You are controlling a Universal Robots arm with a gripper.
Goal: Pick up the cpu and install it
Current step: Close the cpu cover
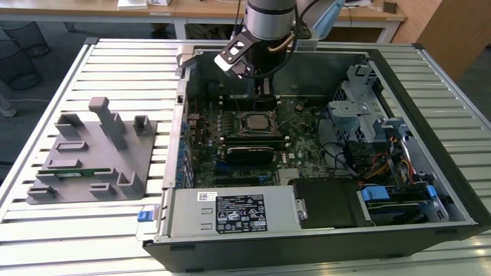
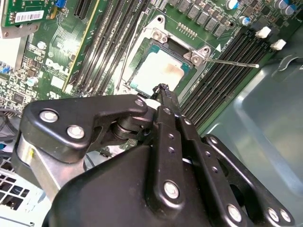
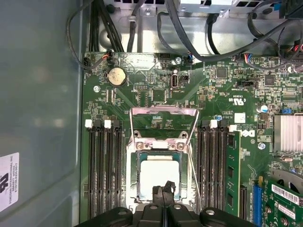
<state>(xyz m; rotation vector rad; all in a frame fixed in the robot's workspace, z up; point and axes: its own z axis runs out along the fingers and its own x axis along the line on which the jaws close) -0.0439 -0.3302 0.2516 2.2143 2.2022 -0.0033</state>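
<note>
cpu (image 3: 158, 175): lies in the socket (image 3: 137, 189), frame (image 3: 163, 111) up | tool (image 3: 164, 188): closed, holds nothing, tip just over the cpu's edge | you: go slow, press softly, keep cpu flat

black printed label (image 1: 239, 213) is borne by power supply cover (image 1: 192, 223) | white barcode sticker (image 2: 28, 17) is carried by expansion card (image 2: 9, 8) | white sticker (image 3: 8, 182) is stuck on case wall (image 3: 42, 118) | some wording can be made out
</note>
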